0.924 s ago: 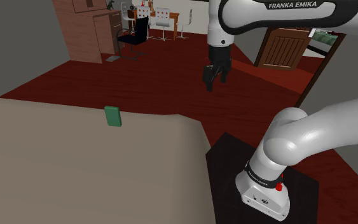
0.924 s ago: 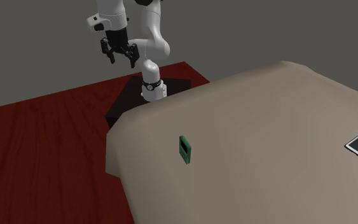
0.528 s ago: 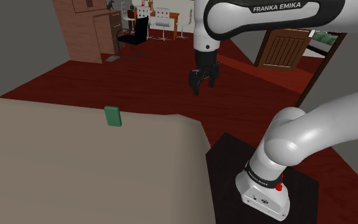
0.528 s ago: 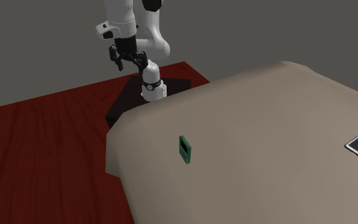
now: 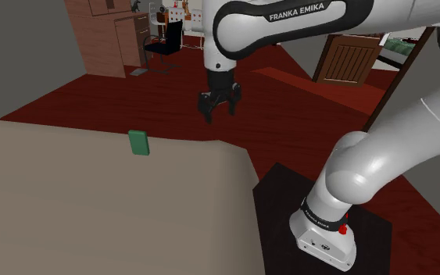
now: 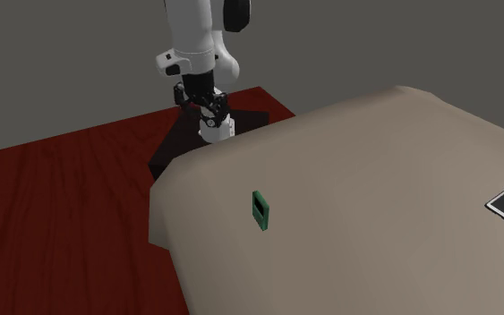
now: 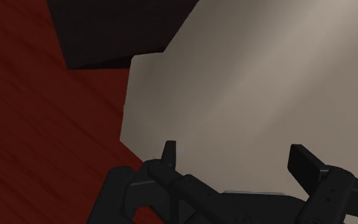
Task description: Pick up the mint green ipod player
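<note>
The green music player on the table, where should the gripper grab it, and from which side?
Grip its two broad faces near the top edge, coming down from above. The player stands upright on a narrow edge on the beige table, a thin slab, so the open gripper should straddle its thickness; a side approach might tip it.

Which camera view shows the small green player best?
The second exterior view: the green player stands on the beige surface with its front panel visible. The shoulder view gives its plain back. The wrist view faces the surface's corner.
</note>
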Robot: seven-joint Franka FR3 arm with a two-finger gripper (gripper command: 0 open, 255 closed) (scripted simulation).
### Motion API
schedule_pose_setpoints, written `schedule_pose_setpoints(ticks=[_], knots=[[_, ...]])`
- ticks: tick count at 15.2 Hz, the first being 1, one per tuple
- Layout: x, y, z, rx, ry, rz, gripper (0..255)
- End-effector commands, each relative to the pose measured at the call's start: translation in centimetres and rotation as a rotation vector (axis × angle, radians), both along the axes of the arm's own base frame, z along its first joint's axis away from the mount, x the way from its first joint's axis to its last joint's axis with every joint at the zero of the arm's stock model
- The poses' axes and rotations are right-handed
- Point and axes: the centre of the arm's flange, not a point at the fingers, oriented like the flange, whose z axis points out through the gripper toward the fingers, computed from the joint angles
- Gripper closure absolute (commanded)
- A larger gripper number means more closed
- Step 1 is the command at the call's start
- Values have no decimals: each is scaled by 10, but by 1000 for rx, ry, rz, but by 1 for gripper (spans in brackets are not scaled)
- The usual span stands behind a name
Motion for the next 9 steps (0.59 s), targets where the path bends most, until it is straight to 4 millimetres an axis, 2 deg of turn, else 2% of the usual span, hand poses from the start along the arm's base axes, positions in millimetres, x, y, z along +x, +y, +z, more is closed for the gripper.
schedule_pose_setpoints(ticks=[1,9], knots=[[17,18,-10,6,-9,-19,0],[85,87,-32,24,-42,-91,0]])
